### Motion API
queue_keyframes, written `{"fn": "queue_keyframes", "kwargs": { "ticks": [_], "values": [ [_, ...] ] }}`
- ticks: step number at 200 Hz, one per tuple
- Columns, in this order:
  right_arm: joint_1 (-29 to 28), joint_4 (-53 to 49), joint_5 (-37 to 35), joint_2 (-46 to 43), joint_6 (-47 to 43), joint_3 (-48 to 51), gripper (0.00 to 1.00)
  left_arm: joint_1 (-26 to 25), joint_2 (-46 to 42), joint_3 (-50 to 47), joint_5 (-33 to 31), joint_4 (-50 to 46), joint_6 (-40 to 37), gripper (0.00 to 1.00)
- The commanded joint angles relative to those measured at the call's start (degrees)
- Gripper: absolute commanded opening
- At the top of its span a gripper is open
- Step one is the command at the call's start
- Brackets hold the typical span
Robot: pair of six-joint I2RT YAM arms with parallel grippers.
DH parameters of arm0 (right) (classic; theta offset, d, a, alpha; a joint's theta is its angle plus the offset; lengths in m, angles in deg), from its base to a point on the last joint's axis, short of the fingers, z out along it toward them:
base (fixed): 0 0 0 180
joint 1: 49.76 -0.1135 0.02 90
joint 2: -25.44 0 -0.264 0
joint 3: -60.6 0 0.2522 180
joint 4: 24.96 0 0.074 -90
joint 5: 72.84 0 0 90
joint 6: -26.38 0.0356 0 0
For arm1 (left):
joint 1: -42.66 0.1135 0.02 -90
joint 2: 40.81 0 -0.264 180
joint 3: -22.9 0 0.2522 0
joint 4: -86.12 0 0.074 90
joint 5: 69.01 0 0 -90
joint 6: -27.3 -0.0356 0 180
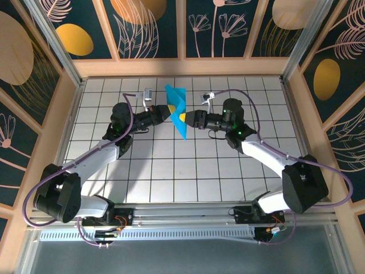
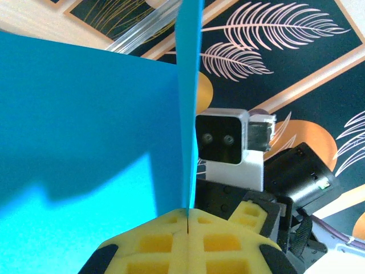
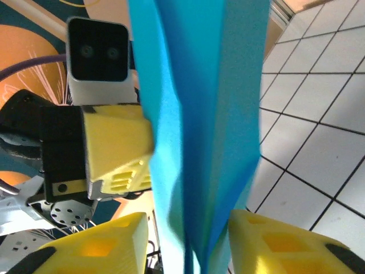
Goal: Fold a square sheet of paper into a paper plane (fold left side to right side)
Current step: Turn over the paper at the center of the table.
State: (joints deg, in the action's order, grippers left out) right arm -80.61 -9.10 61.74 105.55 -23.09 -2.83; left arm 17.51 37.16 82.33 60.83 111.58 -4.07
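Left gripper (image 2: pixel 187 221) nearest lens: yellow pads (image 2: pixel 151 244) pressed together, pinching edge of cyan-blue paper sheet (image 1: pixel 174 100). Right gripper (image 3: pixel 185 242): fingers spread, straddling same sheet; we see no firm clamp there. Sheet held upright in air between both grippers, above far-middle of table (image 1: pixel 228 171), off surface. We judge task part done: layers and creases present, no finished winged dart; further folds left. Surface: white grid tiles. Room: wood-framed dark panels (image 1: pixel 151 23), leaf prints.
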Motion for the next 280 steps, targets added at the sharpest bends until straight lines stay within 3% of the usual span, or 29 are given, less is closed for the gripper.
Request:
{"fn": "queue_keyframes", "kwargs": {
  "ticks": [1, 30, 41, 55, 90, 105, 128, 149, 177, 202, 261, 280],
  "values": [
    [-0.17, 1.21, -0.34, -0.11, -1.30, -1.83, 0.31, -0.26, 0.36, 1.26, -0.07, 0.62, -0.80, 0.02],
    [-0.17, -1.01, -1.77, -1.48, -2.32, -1.75, 0.10, -0.25, -0.35, 1.40, -2.24, -3.70, -3.50, 0.11],
    [-0.17, -2.71, -2.58, -2.10, -3.20, -1.95, 0.04, -0.25, -0.71, 1.44, -3.47, -5.88, -4.82, 0.21],
    [-0.17, -5.74, -4.09, -3.05, -4.79, -2.50, 0.00, -0.25, -1.72, 1.54, -6.33, -9.72, -6.93, 0.33],
    [-0.97, -20.64, -13.61, -5.09, -12.43, -6.36, 0.00, -0.17, -7.00, 1.67, -18.01, -21.71, -12.86, 0.44],
    [-3.16, -30.82, -24.25, -5.13, -18.01, -10.11, 0.00, -0.17, -10.28, 1.35, -24.57, -26.23, -15.15, 0.46],
    [-10.57, -48.75, -51.34, -0.68, -27.18, -19.37, 0.00, -0.17, -14.78, 1.26, -34.70, -32.88, -17.68, 0.48],
    [-16.53, -62.60, -73.29, 7.90, -29.36, -27.75, 0.00, -0.23, -18.82, 0.23, -43.89, -37.30, -18.16, 0.50],
    [-22.00, -75.24, -91.96, 19.61, -28.67, -35.46, 0.00, -0.17, -23.28, -1.64, -50.92, -39.77, -17.93, 0.51],
    [-24.28, -78.10, -94.86, 26.88, -29.02, -38.38, 0.00, -0.15, -25.39, -2.64, -53.67, -40.69, -17.82, 0.51],
    [-26.68, -77.97, -88.97, 38.22, -30.12, -39.09, 0.00, -0.17, -24.48, -2.13, -54.01, -41.23, -18.07, 0.52],
    [-27.13, -77.38, -85.60, 39.23, -30.12, -39.44, 0.08, -0.17, -23.86, -1.90, -53.47, -41.07, -18.09, 0.52]
  ]
}}
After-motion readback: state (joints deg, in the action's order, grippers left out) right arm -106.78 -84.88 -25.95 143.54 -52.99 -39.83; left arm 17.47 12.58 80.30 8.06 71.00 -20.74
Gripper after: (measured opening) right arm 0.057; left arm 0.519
